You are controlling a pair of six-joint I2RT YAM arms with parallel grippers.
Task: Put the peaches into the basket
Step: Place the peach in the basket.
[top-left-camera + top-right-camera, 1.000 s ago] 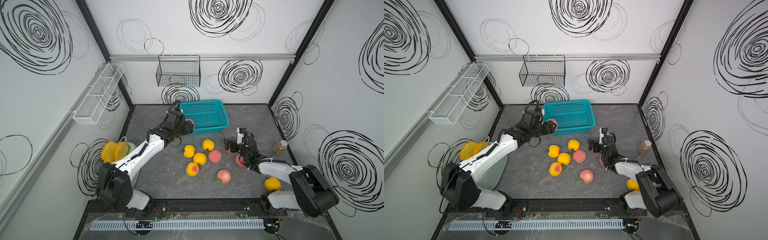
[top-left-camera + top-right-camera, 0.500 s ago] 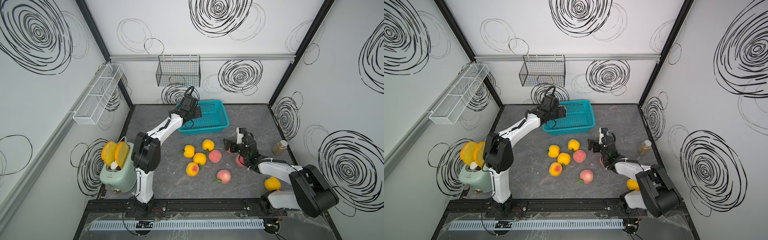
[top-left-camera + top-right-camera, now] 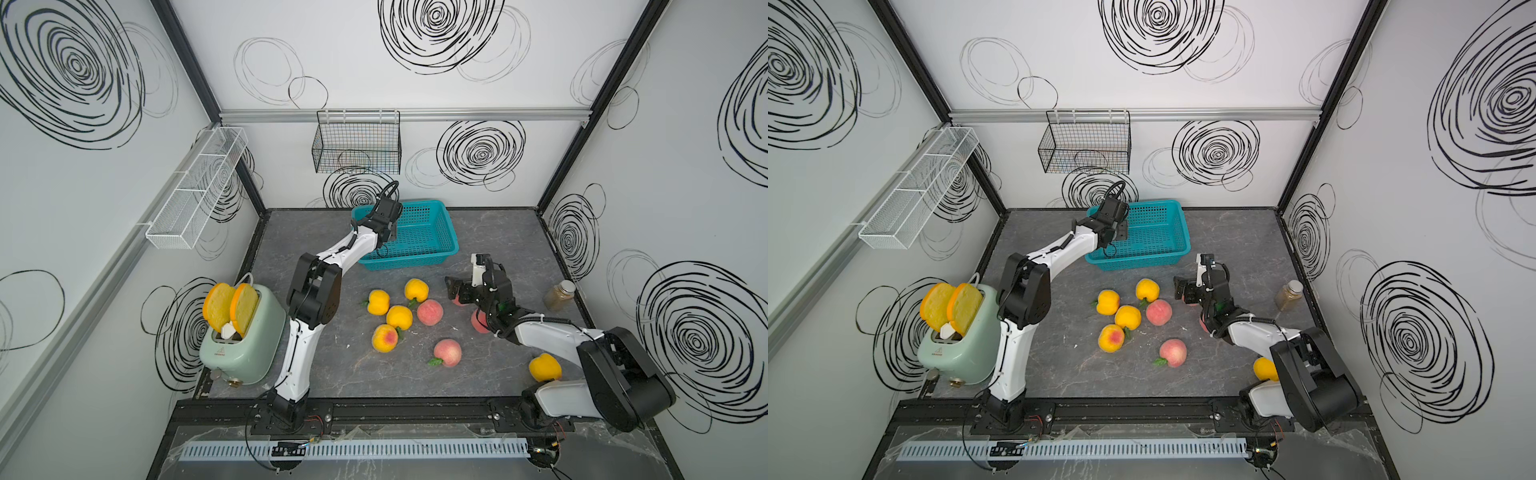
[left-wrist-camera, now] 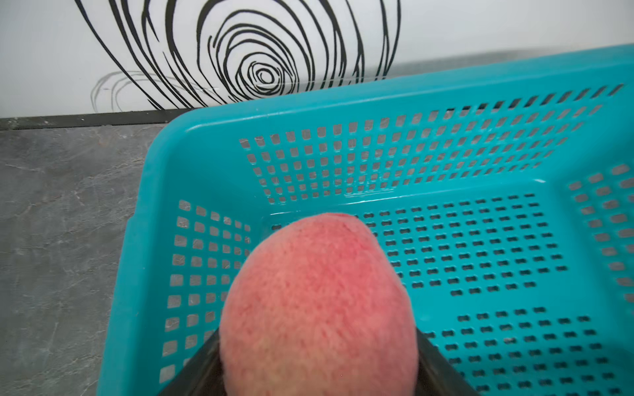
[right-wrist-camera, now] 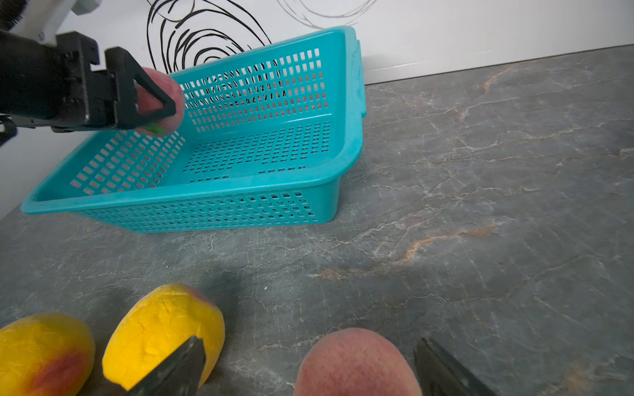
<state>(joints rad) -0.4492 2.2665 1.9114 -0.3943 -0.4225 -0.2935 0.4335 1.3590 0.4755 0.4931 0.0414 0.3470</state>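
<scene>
1. The left gripper [image 5: 161, 103] is clamped on a pink peach [image 4: 319, 308] and hangs over the basket [image 5: 353, 113], whose floor beneath the jaws is bare. The peach sits toward one corner, close to a side wall. Let go here, it could hit the wall or rim and hop out, because the walls are low.
2. The peach hangs clear above the floor. A release from this height would likely make the round fruit bounce and roll, and the light basket might shift.
3. If the arm lowers first, the jaws could catch the rim just beside them and drag the basket.
4. The right gripper [image 5: 308, 343] stands wide apart, low over the table [image 5: 480, 205], with a second pink peach [image 5: 356, 363] between its jaws. That peach lies nearer one jaw, so on closing that jaw would probably touch first and push it aside.
5. A yellow peach [image 5: 161, 329] lies just outside the other jaw, with a clear gap between them. A move toward it could send it rolling.
6. The other peaches [image 3: 399, 318] lie loose beside the right gripper, and a sweeping arm could scatter them.
</scene>
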